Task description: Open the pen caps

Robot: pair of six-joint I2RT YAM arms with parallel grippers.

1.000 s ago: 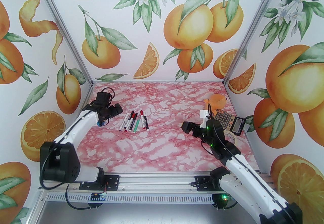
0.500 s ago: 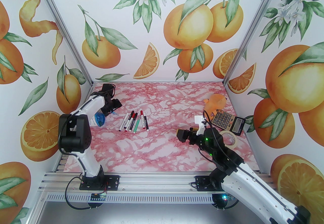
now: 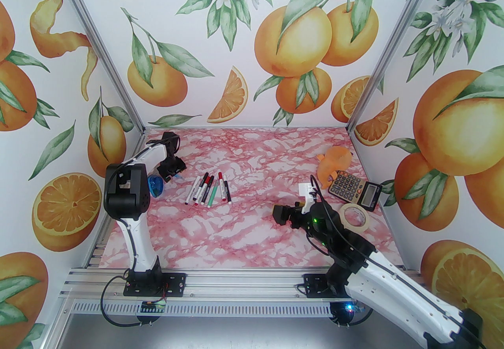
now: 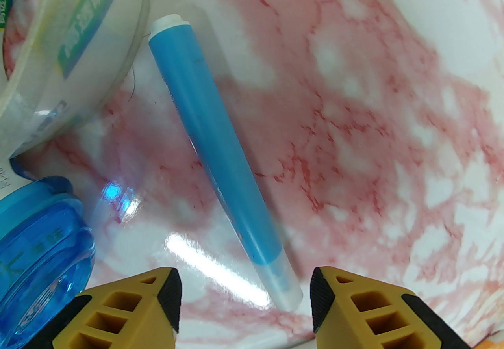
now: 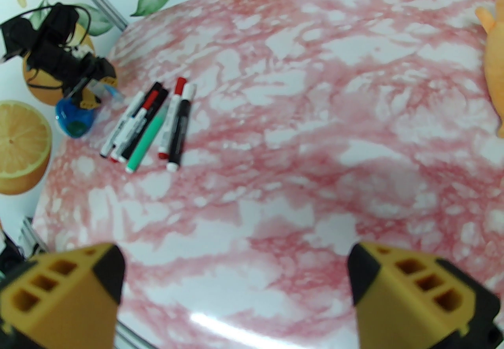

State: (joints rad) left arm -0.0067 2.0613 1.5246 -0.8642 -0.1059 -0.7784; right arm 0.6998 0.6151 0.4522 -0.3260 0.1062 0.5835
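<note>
The left tool [image 4: 244, 285] sits open astride the blue pen [image 4: 212, 142]; the right tool [image 5: 236, 262] gapes empty. Pinching the rounded tip may squirt it away.

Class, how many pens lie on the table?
8. Seven lie side by side in a cluster left of centre; the blue pen lies apart, at the open left gripper. Others could be hidden.

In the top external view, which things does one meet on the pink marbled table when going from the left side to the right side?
From the left: blue translucent round container → row of slim marker pens → right gripper, black, with its jaws open → grey calculator with dark keys.
</note>
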